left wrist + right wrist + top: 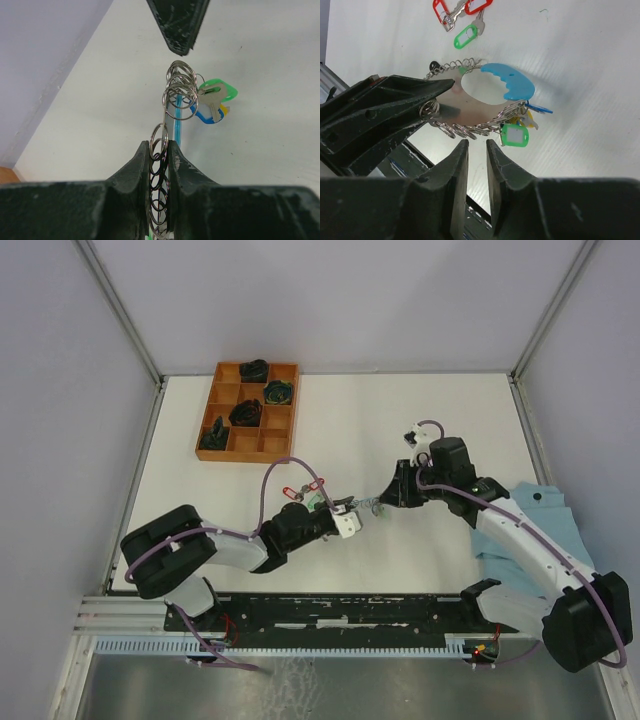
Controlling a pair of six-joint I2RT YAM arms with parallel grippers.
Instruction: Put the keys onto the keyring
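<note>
**Far left.** Brown wooden tray with square compartments (247,445), several of them holding dark objects too small to identify.

**Left of centre.** Left gripper (160,152), black with matt, scuffed fingers. The jaws are pressed together on a run of thin silver wire rings, which pass up between the pads. It holds the keyring clear of the white table (400,420).

**Just beyond the left gripper.** Loose keys (465,38) lie flat on the table: small silver metal blades with oblong plastic tags, two red and one green, each with a white label window. The top view shows only the red tags clearly. The left wrist view does not show them.

**Centre, between the two grippers.** Keyring (470,131), a stiff, flat metal loop with silver split rings threaded around it.
- It has a flat light-blue plastic piece with a scalloped edge (510,82) on its far side.
- A green-tagged key (216,93) hangs from it, with blue and yellow tags bunched behind.
- The right wrist view shows the whole loop. The left wrist view shows it edge-on, as a stacked column of rings.

**Right of centre.** Right gripper (475,150), black. The jaws stand a narrow gap apart with nothing between them, the tips just short of the loop's near side. I cannot tell whether they touch it.

**Right edge.** Pale blue cloth (545,518), folded, lying under the right arm.
</note>
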